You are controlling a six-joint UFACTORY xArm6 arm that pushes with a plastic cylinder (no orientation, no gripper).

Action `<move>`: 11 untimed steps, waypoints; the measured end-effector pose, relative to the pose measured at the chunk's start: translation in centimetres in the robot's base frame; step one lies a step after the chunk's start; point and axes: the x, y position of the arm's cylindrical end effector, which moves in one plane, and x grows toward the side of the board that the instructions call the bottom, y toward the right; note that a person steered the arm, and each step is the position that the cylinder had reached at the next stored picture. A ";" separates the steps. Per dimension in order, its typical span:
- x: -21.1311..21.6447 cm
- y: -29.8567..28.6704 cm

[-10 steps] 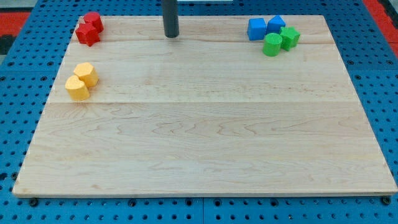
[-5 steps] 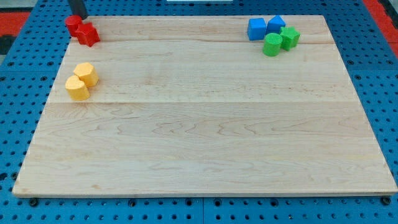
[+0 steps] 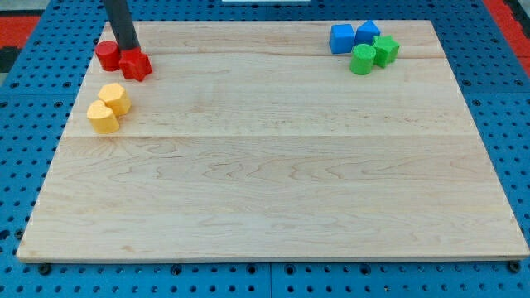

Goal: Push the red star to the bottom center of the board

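Note:
The red star (image 3: 137,64) lies near the top left corner of the wooden board (image 3: 273,190). A red cylinder (image 3: 107,55) sits just to its left, touching or nearly touching it. My tip (image 3: 127,49) is at the star's upper edge, between the star and the cylinder, with the dark rod rising out of the view's top.
Two yellow blocks (image 3: 108,108) lie together below the red ones at the left edge. At the top right are two blue blocks (image 3: 354,36), a green cylinder (image 3: 362,60) and a green star (image 3: 385,50). A blue pegboard surrounds the board.
My tip went from the top centre to the top left corner, then down and right. The red star slid down and right; the red cylinder shifted left and down, apart from the star.

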 end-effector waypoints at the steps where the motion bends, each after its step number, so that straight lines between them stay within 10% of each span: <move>1: 2.0 0.1; 5: 16.5 5.4; 6: 17.8 10.5; 8: 4.2 6.0; 11: 16.0 16.6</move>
